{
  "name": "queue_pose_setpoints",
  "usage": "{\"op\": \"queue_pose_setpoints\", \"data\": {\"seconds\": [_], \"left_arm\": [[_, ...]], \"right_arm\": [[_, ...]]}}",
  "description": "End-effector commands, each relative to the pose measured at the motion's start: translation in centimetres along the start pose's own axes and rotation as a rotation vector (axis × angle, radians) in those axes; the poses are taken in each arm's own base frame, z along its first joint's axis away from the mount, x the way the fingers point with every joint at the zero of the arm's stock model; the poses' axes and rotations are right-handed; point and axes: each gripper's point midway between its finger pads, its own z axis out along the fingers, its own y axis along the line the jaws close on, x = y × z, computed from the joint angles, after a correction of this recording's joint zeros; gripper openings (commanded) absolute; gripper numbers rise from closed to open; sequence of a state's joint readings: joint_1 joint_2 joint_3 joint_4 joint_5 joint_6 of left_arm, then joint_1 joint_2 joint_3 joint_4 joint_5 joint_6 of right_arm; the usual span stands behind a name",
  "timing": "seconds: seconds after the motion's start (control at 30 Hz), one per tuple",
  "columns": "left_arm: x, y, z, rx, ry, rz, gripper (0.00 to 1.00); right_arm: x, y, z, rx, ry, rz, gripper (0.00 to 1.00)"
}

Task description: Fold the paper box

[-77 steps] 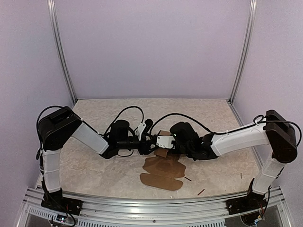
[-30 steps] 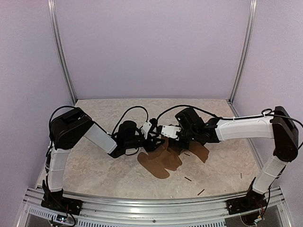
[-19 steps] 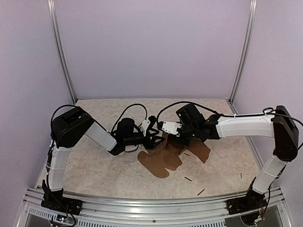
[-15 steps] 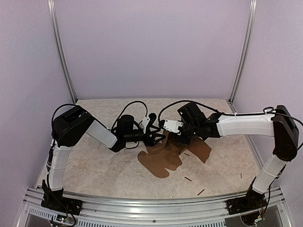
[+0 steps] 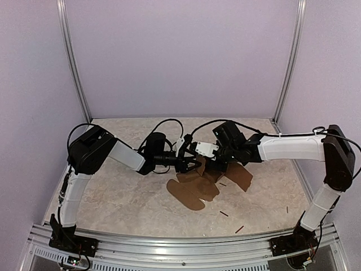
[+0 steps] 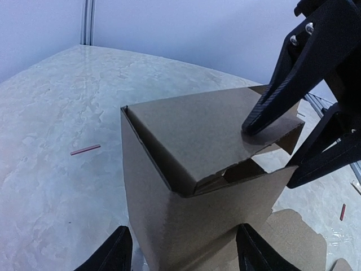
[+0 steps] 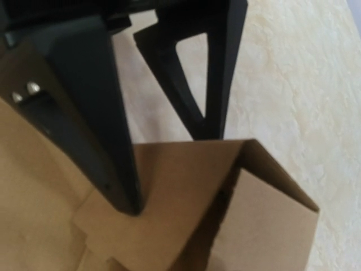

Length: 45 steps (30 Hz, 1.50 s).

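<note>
The paper box [image 6: 186,152] stands half-formed near the middle of the surface [image 5: 113,197], a little toward its far edge, with a claw on either side. The left claw [image 6: 183,254] has its jaws spread wide, one fingertip [image 6: 113,257] at each side of the box's lower walls. The tips lie right at the cardboard, but I cannot tell whether they squeeze it or only flank it. The right claw [image 6: 269,155] comes in from the opposite side, jaws part-way apart and nothing pinched between them. Its upper fingertip [image 6: 258,117] presses down on the top flap [image 6: 208,127], which is folded over the box's open end. Its lower fingertip [image 6: 307,175] sits just beside the box's side wall, below that flap. The flap's free edge is not flush, and a dark gap shows beneath it. From the foot of the box, unfolded flaps [image 5: 192,195] spread flat on the surface toward the near edge. Another flat panel [image 5: 241,178] lies toward the right edge, just below the right arm [image 5: 287,148] in the overhead view. Thin dark sticks [image 5: 224,213] lie scattered toward the near right corner, apart from the cardboard.
</note>
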<state>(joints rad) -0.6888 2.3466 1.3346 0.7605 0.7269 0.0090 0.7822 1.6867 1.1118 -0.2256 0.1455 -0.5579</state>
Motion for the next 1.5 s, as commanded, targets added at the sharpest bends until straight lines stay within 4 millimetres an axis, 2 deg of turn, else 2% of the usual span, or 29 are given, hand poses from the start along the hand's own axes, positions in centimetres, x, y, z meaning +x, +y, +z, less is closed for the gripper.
{"op": "queue_pose_setpoints", "data": {"seconds": [0.0, 0.33, 0.63, 0.9, 1.2, 1.37, 1.47], "left_arm": [[1.9, -0.2, 0.7, 0.028, 0.043, -0.026, 0.61], [1.1, 0.4, 2.4, 0.016, -0.009, -0.029, 0.49], [1.7, 0.6, 2.5, 0.017, -0.003, -0.040, 0.49], [1.7, 0.9, 2.6, 0.009, -0.001, -0.057, 0.50], [1.7, 1.0, 2.3, 0.008, -0.003, -0.062, 0.50], [1.7, 1.2, 2.2, 0.008, -0.005, -0.071, 0.50], [1.8, 1.2, 2.1, 0.006, -0.003, -0.074, 0.50]], "right_arm": [[0.7, 0.7, 0.6, -0.047, 0.018, 0.021, 0.35], [0.7, 0.9, 0.9, -0.075, 0.015, 0.035, 0.35], [0.4, -2.4, -0.3, -0.048, -0.001, 0.099, 0.36], [0.8, -2.8, 0.0, -0.054, 0.000, 0.123, 0.36], [0.8, -5.0, -2.9, 0.005, 0.003, 0.112, 0.36], [0.2, -5.6, -4.4, 0.001, 0.002, 0.106, 0.39], [0.8, -6.5, -5.0, 0.031, 0.039, 0.098, 0.41]]}}
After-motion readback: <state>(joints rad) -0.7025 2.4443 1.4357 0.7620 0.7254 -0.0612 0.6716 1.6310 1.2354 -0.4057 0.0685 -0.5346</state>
